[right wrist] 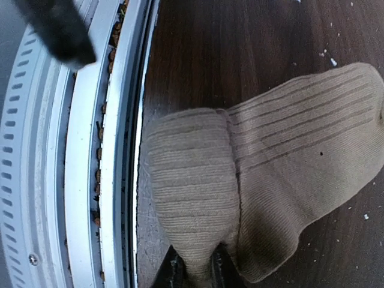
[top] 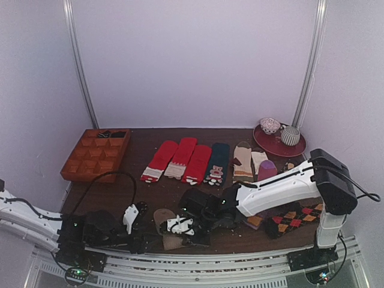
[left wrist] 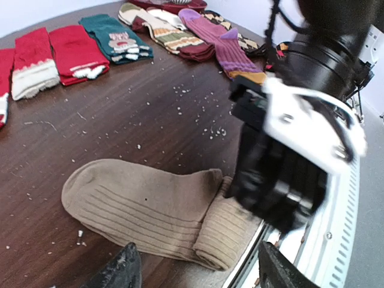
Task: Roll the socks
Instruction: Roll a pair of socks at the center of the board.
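Socks (left wrist: 144,210): tan, ribbed, lying on tabletop (left wrist: 150,120) at its near edge, one end rolled over. Right end effector (right wrist: 195,270): pinching that rolled end. Left end effector (left wrist: 198,273): fingers spread, near socks.

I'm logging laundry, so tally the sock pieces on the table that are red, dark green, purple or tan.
Red knit socks with white cuffs: 3
Dark green knit sock with a picture: 1
Purple knit sock: 1
Tan-brown ribbed knit socks, partly rolled: 1
Total: 6
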Robot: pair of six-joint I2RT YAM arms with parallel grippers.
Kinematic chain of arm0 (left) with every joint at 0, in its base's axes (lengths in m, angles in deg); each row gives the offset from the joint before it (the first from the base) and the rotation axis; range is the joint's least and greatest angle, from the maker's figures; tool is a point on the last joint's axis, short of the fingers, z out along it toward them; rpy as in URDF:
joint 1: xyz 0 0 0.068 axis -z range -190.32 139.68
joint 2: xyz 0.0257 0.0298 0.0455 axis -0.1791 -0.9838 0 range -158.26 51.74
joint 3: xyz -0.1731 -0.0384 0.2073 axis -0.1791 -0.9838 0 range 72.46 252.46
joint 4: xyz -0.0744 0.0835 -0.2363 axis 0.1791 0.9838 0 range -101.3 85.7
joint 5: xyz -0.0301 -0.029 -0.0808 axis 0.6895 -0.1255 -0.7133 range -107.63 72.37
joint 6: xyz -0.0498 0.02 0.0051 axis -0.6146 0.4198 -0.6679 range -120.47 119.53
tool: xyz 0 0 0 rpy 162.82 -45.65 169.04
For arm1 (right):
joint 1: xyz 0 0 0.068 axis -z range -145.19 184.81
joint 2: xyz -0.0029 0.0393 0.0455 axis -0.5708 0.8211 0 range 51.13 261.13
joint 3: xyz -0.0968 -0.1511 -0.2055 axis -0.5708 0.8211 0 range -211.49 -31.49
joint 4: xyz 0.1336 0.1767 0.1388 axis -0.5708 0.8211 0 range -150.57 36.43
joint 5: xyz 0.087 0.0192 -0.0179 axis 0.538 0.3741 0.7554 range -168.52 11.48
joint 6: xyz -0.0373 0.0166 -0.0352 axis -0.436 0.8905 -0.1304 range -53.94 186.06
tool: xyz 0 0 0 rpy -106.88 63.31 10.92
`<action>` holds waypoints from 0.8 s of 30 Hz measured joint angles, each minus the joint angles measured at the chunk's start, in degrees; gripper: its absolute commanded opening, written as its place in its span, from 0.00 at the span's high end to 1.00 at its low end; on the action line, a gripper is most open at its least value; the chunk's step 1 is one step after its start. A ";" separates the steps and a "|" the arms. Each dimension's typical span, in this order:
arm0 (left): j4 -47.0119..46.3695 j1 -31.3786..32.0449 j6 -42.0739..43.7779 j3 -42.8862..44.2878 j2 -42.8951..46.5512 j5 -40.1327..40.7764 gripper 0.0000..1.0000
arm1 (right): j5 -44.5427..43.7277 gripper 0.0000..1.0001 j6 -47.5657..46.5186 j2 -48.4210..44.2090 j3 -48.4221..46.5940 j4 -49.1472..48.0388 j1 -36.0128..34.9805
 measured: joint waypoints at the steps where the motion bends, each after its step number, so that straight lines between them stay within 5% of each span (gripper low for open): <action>1: 0.00 0.42 0.96 -0.52 0.79 0.98 0.36 | 1.27 0.90 1.25 1.22 -2.01 2.29 0.61; 13: -3.50 7.06 14.53 4.07 -14.91 5.16 0.22 | 9.92 0.90 5.73 12.26 -21.49 24.28 4.15; 21: -7.58 7.34 20.68 5.25 -18.80 6.38 0.42 | 13.40 0.90 5.88 13.51 -22.84 26.88 5.20; 24: -8.48 7.41 21.57 5.64 -21.90 5.81 0.42 | 14.78 0.90 5.97 14.03 -23.39 27.47 5.70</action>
